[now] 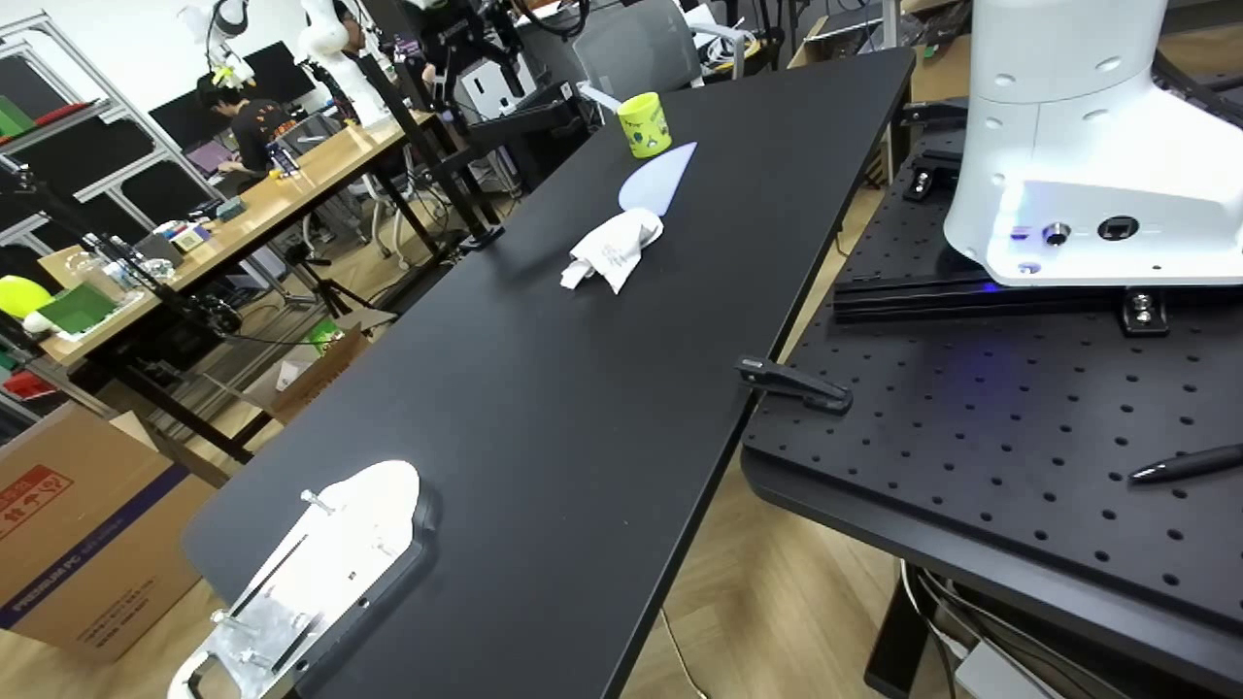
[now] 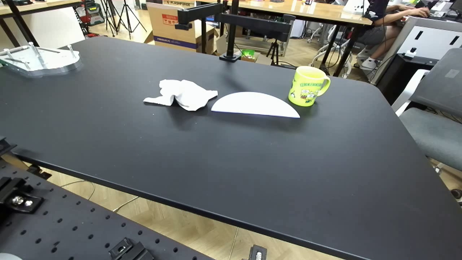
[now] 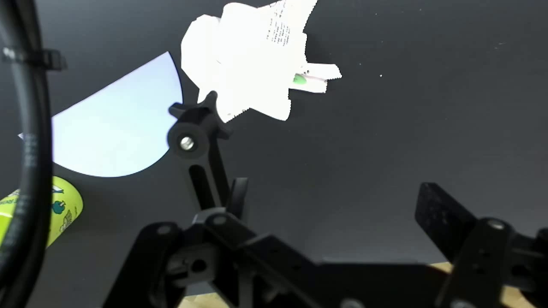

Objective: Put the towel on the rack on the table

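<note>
Small, crumpled white cloth towel (image 1: 612,248) on the long matte black table (image 1: 544,388); the black two-fingered gripper (image 3: 334,196) stands with its fingers wide apart.

Only the wrist view shows the gripper, with black table top visible between its fingers; it also shows a narrow gap between the towel and a flat, pale blue-white half-disc (image 3: 120,124), and a green mark on the towel. There a black cable (image 3: 33,149) covers part of a lime-yellow cylindrical mug (image 3: 66,205) with cartoon figures, whose handle (image 2: 327,86) shows clearly in an exterior view. In both exterior views, outside the wrist view's frame, a white oblong tray-like object (image 1: 359,524) with metal pegs rests on the table, well apart from the towel.
</note>
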Robot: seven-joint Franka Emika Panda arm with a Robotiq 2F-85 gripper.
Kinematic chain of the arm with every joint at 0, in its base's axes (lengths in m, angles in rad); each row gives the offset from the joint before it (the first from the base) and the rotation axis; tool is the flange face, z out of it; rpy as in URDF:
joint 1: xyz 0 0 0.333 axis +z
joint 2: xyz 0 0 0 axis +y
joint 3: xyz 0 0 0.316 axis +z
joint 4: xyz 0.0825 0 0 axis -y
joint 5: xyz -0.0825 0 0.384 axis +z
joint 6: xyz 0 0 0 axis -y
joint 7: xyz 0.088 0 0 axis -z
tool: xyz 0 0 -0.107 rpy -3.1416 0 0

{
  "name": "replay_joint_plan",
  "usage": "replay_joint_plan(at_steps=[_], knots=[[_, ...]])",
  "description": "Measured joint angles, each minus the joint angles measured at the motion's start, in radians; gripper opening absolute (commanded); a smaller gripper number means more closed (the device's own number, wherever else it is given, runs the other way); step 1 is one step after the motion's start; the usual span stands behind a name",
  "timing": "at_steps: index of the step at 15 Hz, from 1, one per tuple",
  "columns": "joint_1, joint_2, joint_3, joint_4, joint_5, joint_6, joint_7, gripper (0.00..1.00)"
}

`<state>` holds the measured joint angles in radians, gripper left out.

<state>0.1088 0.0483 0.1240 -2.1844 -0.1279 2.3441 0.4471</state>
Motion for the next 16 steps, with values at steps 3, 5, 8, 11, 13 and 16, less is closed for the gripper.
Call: replay_joint_plan(at_steps=[3,5,8,11,13,16], knots=[[0.049,0.058,0.009,-0.033,-0.141,0.084,0.177,1.00],[0.085,0.089,0.010,-0.049,-0.216,0.106,0.296,1.00],[0.131,0.129,0.010,-0.071,-0.251,0.112,0.408,1.00],[0.157,0.161,0.005,-0.101,-0.253,0.128,0.503,1.00],[0.172,0.172,-0.010,-0.134,-0.283,0.165,0.585,1.00],[0.186,0.183,-0.051,-0.189,-0.367,0.230,0.722,1.00]])
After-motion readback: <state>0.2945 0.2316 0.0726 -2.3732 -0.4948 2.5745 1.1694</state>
